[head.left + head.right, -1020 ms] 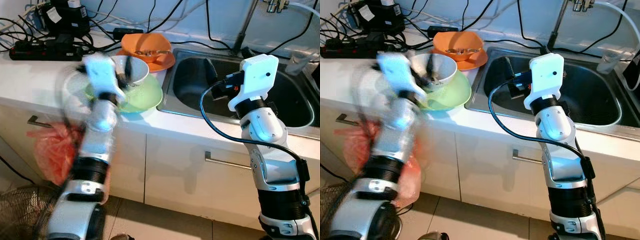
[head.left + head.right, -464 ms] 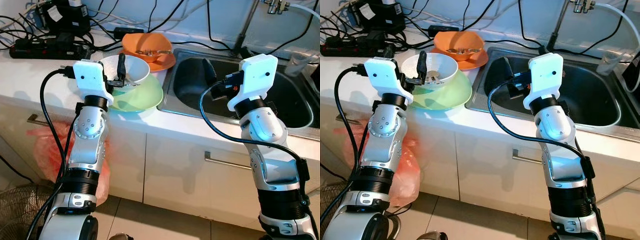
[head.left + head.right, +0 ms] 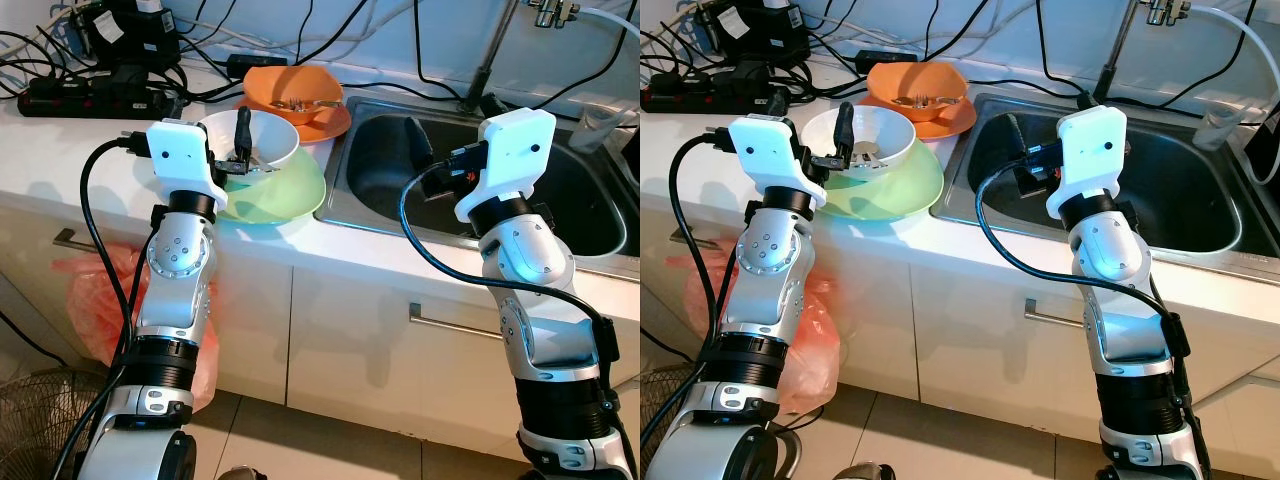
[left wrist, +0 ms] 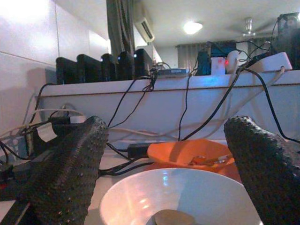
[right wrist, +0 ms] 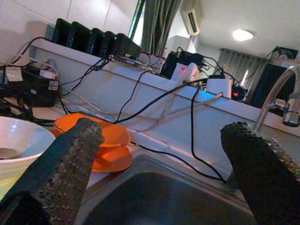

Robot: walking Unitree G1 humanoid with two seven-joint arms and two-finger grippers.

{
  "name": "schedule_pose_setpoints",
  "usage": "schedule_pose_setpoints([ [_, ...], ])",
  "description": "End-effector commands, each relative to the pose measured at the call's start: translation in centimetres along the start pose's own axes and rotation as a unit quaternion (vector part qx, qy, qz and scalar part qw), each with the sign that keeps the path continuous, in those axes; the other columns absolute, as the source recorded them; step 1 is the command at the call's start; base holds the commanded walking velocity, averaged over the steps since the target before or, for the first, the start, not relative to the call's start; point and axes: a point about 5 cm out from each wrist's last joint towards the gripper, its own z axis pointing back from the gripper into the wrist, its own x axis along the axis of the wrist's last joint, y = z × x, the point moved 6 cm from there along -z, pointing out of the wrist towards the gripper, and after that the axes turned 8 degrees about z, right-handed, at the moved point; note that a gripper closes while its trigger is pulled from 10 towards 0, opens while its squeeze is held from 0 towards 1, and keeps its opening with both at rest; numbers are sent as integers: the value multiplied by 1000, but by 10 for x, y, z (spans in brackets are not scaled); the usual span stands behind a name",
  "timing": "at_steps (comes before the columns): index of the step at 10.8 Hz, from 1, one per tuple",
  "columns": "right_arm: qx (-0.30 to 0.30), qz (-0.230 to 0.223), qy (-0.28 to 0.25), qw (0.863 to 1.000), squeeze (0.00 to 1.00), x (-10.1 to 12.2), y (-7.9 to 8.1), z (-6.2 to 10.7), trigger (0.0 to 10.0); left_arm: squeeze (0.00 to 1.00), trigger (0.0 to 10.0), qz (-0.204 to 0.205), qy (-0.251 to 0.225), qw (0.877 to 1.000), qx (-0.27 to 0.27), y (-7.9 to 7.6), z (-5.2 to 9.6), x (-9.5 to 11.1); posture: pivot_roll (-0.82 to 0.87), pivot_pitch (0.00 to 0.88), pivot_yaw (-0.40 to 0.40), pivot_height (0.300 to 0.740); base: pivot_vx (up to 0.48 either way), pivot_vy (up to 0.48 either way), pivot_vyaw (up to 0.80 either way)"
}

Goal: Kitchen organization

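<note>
A white bowl (image 3: 268, 138) holding a spoon (image 4: 168, 218) is nested in a pale green bowl (image 3: 290, 192) on the white counter beside the sink (image 3: 570, 200). My left gripper (image 3: 238, 150) stands open at the white bowl's near rim, one finger (image 3: 241, 128) over the bowl, nothing held. Behind them an orange bowl (image 3: 293, 88) with utensils rests on an orange plate (image 3: 325, 122). My right gripper (image 3: 425, 160) is open and empty above the sink's left part, also seen as the right gripper (image 5: 161, 173).
Power strips and tangled cables (image 3: 95, 92) crowd the counter's back left. A faucet (image 3: 492, 55) rises behind the sink, and a clear cup (image 3: 600, 125) stands at its right. A red plastic bag (image 3: 100, 305) hangs on the cabinet front; a fan (image 3: 40, 425) sits on the floor.
A second ago my left arm was blurred in motion; it has settled with its gripper at the white bowl and has held still since. The right arm has not moved.
</note>
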Motion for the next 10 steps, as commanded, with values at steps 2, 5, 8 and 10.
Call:
schedule_pose_setpoints([
  [2, -2, 3, -7, 1000, 0, 4, -3, -2, 10000, 1000, 10000, -5, -8, 1000, -10, -5, -2, 6, 26, 17, -61, 740, 0, 0, 0],
  [5, 9, -1, -7, 1000, 0, 4, 3, -4, 10000, 0, 10000, -7, 56, 997, -49, -18, 40, -23, 36, 19, -69, 740, 0, 0, 0],
  [8, 4, -1, -8, 1000, 0, 4, 2, -3, 10000, 0, 10000, -8, 51, 998, -45, -16, 34, -15, 34, 17, -60, 740, 0, 0, 0],
  [10, 2, -2, -8, 1000, 0, 4, 2, -3, 10000, 0, 10000, -9, 52, 998, -44, -15, 33, -14, 32, 17, -55, 740, 0, 0, 0],
])
